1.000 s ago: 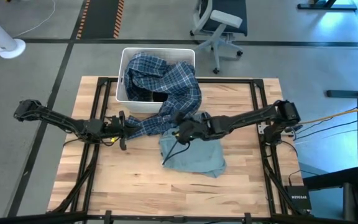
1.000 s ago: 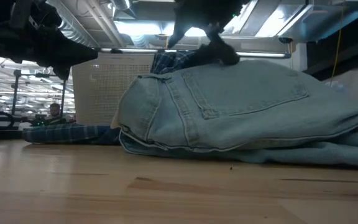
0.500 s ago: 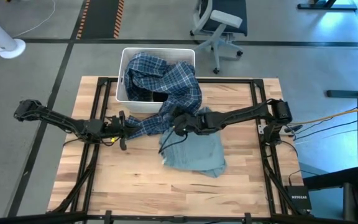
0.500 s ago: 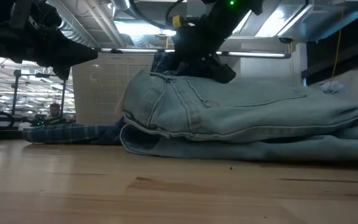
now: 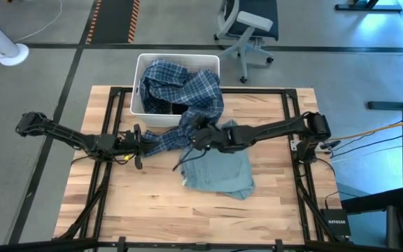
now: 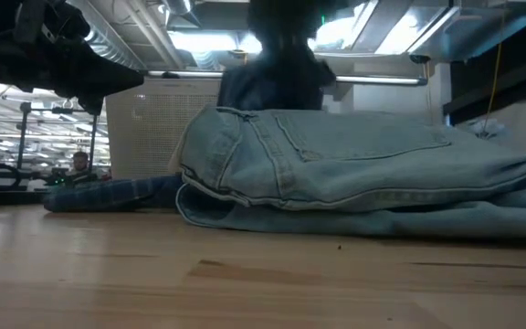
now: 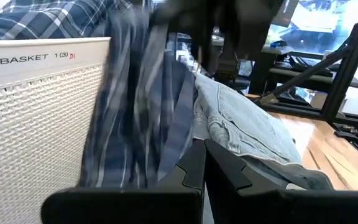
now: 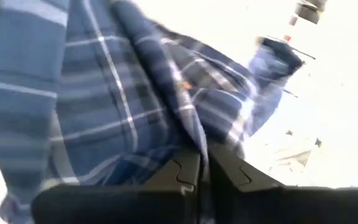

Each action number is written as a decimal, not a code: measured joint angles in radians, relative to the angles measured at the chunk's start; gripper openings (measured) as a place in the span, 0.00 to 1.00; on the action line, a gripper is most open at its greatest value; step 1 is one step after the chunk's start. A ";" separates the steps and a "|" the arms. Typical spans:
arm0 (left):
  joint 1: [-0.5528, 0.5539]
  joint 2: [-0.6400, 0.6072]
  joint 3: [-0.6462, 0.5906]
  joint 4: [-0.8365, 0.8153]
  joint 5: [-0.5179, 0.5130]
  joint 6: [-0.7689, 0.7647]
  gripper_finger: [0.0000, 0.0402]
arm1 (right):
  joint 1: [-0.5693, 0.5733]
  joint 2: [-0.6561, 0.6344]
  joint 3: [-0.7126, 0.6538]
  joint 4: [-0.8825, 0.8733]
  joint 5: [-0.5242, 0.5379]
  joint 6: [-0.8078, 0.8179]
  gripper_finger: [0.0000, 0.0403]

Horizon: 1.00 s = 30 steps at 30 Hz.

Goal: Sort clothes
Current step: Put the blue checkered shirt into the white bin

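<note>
Since the last look your right gripper (image 5: 196, 137) has slid further toward the bin, off the denim piece (image 5: 217, 168) and onto the plaid shirt (image 5: 187, 91), fingers together on a fold of it. Going left to right: your left gripper (image 5: 143, 143) sits over the shirt's trailing end near the table's (image 5: 152, 203) left side, fingers closed together, and you can't tell if fabric is caught between them. Shirt drapes from the white bin (image 5: 140, 70) over its front rim onto the wood. Denim lies flat mid-table, with bare wood along the near edge.
</note>
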 joint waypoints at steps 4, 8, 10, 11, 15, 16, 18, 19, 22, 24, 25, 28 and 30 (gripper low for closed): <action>0.000 0.000 0.000 0.003 0.000 0.000 0.00 | 0.002 -0.050 0.110 0.000 -0.006 0.010 0.03; 0.000 0.000 0.000 0.006 0.000 -0.003 0.00 | -0.015 -0.077 0.262 0.000 -0.006 0.013 0.04; 0.000 0.000 0.000 0.006 0.000 -0.004 0.00 | -0.036 -0.077 0.355 -0.002 -0.009 0.013 0.04; 0.000 0.000 0.000 0.007 0.000 -0.005 0.00 | -0.049 -0.077 0.404 -0.002 -0.017 0.012 0.04; 0.000 0.000 0.000 0.016 0.000 -0.020 0.00 | -0.134 -0.081 0.566 0.007 -0.109 0.033 0.02; 0.000 0.000 0.000 0.021 0.000 -0.023 0.00 | -0.163 -0.081 0.596 0.007 -0.134 0.052 0.02; 0.000 0.000 0.000 0.029 0.000 -0.023 0.00 | -0.221 -0.080 0.643 0.004 -0.174 0.098 0.02; 0.000 0.000 0.000 0.030 0.000 -0.023 0.00 | -0.250 -0.080 0.659 0.003 -0.189 0.118 0.03; 0.000 0.000 0.000 0.029 0.000 -0.022 0.00 | -0.328 -0.080 0.679 0.040 -0.202 0.170 0.04; 0.000 0.000 0.000 0.029 0.000 -0.016 0.00 | -0.369 -0.079 0.679 0.090 -0.206 0.188 0.04; 0.000 0.000 0.000 0.029 0.000 -0.011 0.00 | -0.387 -0.078 0.679 0.122 -0.211 0.198 0.04; 0.000 0.000 0.000 0.030 0.000 0.004 0.00 | -0.424 -0.075 0.679 0.249 -0.249 0.233 0.03; 0.000 0.000 0.000 0.030 0.000 0.015 0.00 | -0.441 -0.075 0.679 0.322 -0.285 0.261 0.03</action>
